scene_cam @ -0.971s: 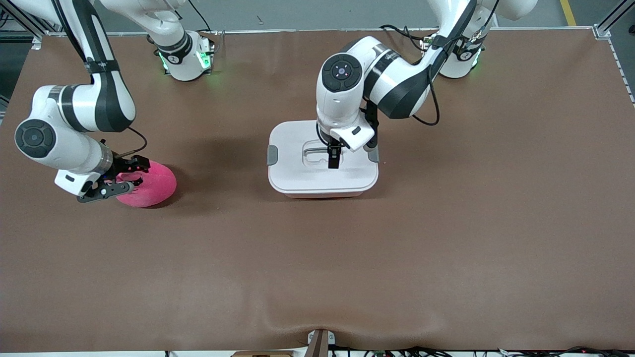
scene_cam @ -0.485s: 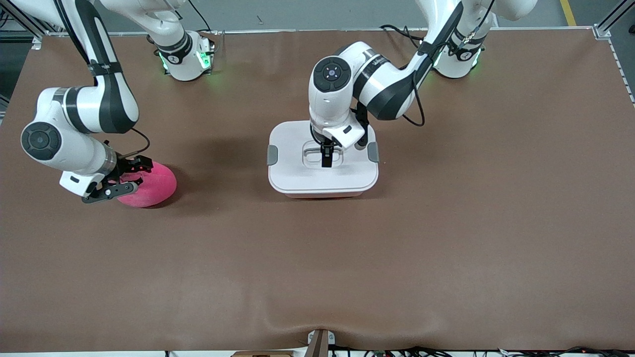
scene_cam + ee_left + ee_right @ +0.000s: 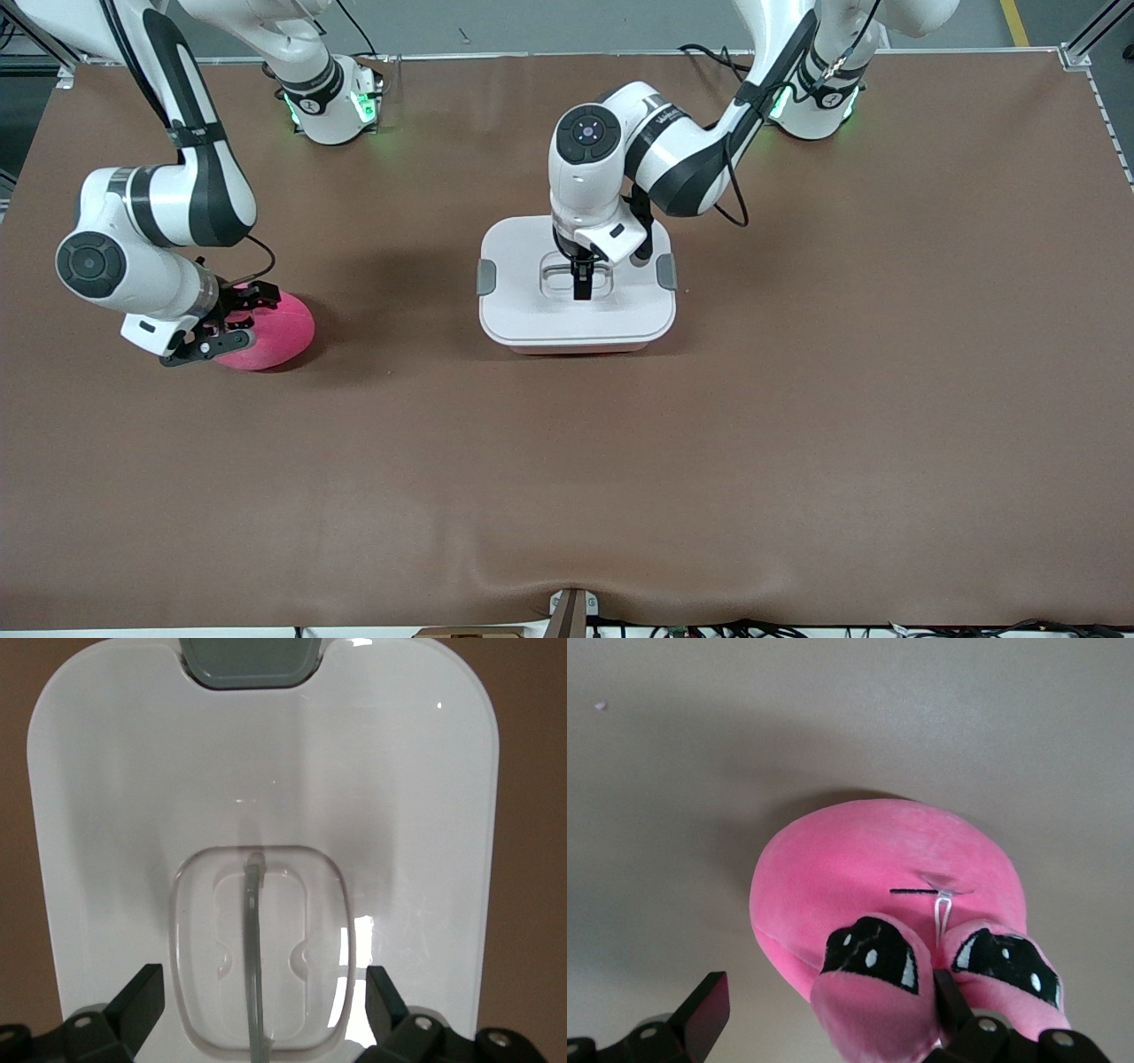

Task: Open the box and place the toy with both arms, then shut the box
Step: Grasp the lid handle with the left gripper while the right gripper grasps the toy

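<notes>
Box [image 3: 577,323] lidded; toy [image 3: 890,895] eyes visible only from right wrist.

A brown table [image 3: 797,399] carries two things. The lidded box [image 3: 532,310] sits mid-table. The pink toy [image 3: 279,332] lies toward the right arm's end.

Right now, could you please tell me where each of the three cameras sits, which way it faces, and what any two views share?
Front view: high across the table, facing both arm bases; shows both white arms, the white-lidded translucent pink plastic box and the round pink plush toy.
Left wrist view: on the left arm, looking down at the box lid's recessed centre handle; open left gripper astride it.
Right wrist view: on the right arm, looking at the toy's eyes; open right gripper with one finger between them.
Shared: each wrist view's target also appears in the front view.
</notes>
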Tool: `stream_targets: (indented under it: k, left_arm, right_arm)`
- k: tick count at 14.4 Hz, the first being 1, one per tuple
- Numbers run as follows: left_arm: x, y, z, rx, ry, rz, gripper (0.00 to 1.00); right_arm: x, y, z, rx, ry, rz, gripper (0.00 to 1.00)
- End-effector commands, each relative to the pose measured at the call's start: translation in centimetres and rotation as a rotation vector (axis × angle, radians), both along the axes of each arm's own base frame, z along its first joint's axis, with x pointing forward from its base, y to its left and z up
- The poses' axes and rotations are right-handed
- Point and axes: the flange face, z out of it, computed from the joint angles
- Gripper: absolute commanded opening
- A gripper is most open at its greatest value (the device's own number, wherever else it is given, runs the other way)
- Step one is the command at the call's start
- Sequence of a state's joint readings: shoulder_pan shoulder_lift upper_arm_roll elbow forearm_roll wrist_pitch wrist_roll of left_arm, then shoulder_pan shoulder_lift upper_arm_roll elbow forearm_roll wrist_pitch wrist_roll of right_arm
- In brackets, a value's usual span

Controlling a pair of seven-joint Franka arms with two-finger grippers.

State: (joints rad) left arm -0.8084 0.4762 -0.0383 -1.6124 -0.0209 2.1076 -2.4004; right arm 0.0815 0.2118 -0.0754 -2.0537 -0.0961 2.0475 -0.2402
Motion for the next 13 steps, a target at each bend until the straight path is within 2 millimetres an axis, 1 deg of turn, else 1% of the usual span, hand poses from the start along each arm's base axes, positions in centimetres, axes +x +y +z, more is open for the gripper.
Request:
stream_targets:
  k: [1, 2, 3, 5, 6, 7, 8, 9, 10, 11, 12, 13]
  left_arm:
    - [-0.2, -0.2, -0.1, 0.003, -0.025, 0.012, 0.81]
    - [-0.2, -0.3, 0.0, 0.001, -0.027, 0.011, 0.63]
    - [-0.2, -0.3, -0.1, 0.001, -0.027, 0.011, 0.60]
    - [-0.3, -0.5, -0.1, -0.003, -0.030, 0.008, 0.49]
    - [-0.4, -0.5, -0.1, -0.003, -0.030, 0.006, 0.45]
    - [-0.3, -0.5, -0.1, -0.003, -0.030, 0.008, 0.36]
    - [-0.4, -0.5, -0.1, -0.003, -0.030, 0.006, 0.25]
    - [-0.4, -0.5, -0.2, -0.001, -0.029, 0.006, 0.15]
    - [-0.4, -0.4, -0.2, -0.001, -0.030, 0.009, 0.08]
    - [-0.4, -0.5, -0.2, -0.001, -0.029, 0.017, 0.00]
    - [-0.5, -0.5, -0.2, -0.001, -0.029, 0.023, 0.00]
    - [-0.5, -0.6, -0.1, -0.003, -0.030, 0.021, 0.00]
  right_arm:
    - [0.0, -0.2, -0.4, -0.012, 0.005, 0.013, 1.00]
    - [0.0, -0.2, -0.6, -0.012, 0.009, 0.013, 1.00]
    - [0.0, -0.3, -0.8, -0.012, 0.014, 0.012, 0.93]
    - [-0.1, -0.4, -1.1, -0.013, 0.022, 0.009, 0.59]
    - [-0.1, -0.5, -1.3, -0.013, 0.026, 0.007, 0.43]
    - [-0.1, -0.5, -1.5, -0.014, 0.029, 0.008, 0.31]
    - [-0.1, -0.5, -1.5, -0.013, 0.031, 0.007, 0.24]
    - [-0.1, -0.5, -1.5, -0.013, 0.031, 0.006, 0.19]
    - [-0.1, -0.6, -1.6, -0.013, 0.031, 0.006, 0.14]
    - [-0.1, -0.6, -1.7, -0.014, 0.031, 0.005, 0.06]
    - [-0.1, -0.7, -1.8, -0.014, 0.031, 0.003, 0.00]
    - [-0.1, -0.7, -1.8, -0.014, 0.031, 0.003, 0.00]
